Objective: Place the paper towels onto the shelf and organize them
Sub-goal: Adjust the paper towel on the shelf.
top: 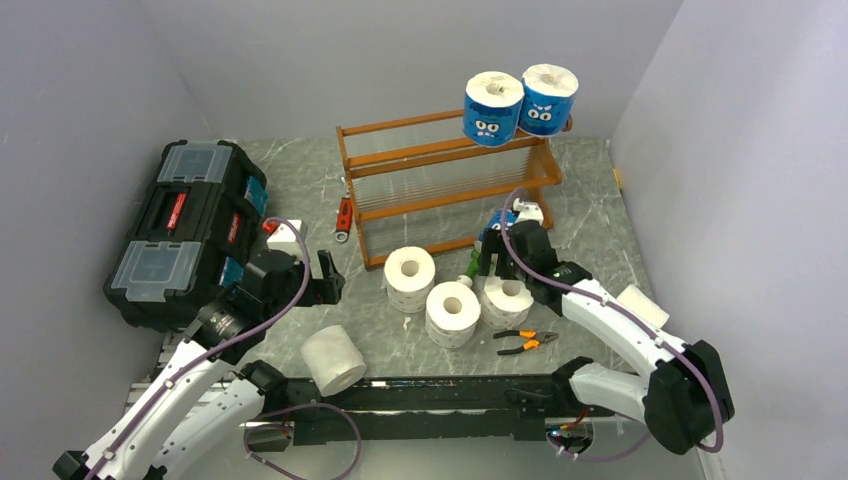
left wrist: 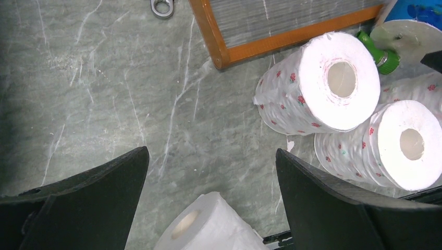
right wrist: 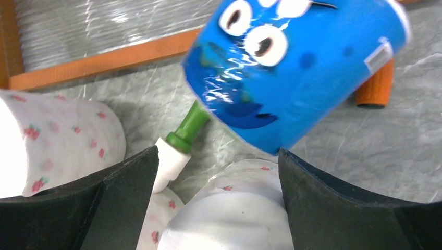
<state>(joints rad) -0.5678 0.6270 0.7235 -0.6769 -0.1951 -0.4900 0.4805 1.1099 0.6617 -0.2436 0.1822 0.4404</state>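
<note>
Paper towels [top: 452,310]: embossed white cylinders; glossy blue-wrapped roll [right wrist: 297,78] ahead of wide right tool [right wrist: 218,156]; left tool [left wrist: 211,153] wide.

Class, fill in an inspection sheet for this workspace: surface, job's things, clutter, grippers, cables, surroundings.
Surface: grey marbled table, no spills seen.
Job's things: two blue rolls atop the shelf; third blue roll ahead of the right gripper; five white rolls on the table.
Clutter: black toolbox, pliers, green-and-white tool, red-handled tool.
Grippers: left gripper open, holding nothing; right gripper open.
Cables: purple cables along both arms.
Surroundings: plain grey walls.
</note>
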